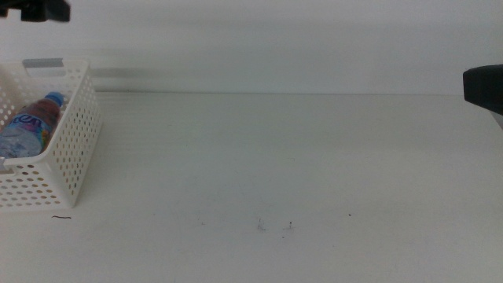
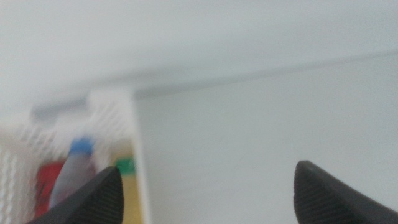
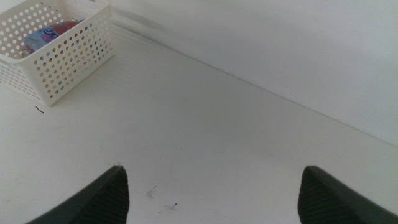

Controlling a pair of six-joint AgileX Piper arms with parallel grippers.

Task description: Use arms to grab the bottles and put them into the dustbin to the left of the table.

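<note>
The white perforated dustbin (image 1: 67,149) stands at the table's left edge. A clear water bottle with a blue cap (image 1: 30,126) lies inside it. The blurred left wrist view looks down into the dustbin (image 2: 112,115) and shows the blue-capped bottle (image 2: 76,171), a red can (image 2: 45,183) and a yellow bottle with a green label (image 2: 129,190). My left gripper (image 2: 209,171) is open and holds nothing, high above the bin's right wall. Over the bare table (image 3: 217,124), my right gripper (image 3: 212,171) is open and holds nothing, far from the dustbin (image 3: 68,59).
A dark part of the left arm (image 1: 43,9) shows at the top left corner, and a dark part of the right arm (image 1: 483,85) at the right edge. Tiny dark specks (image 1: 275,226) mark the white tabletop near the front.
</note>
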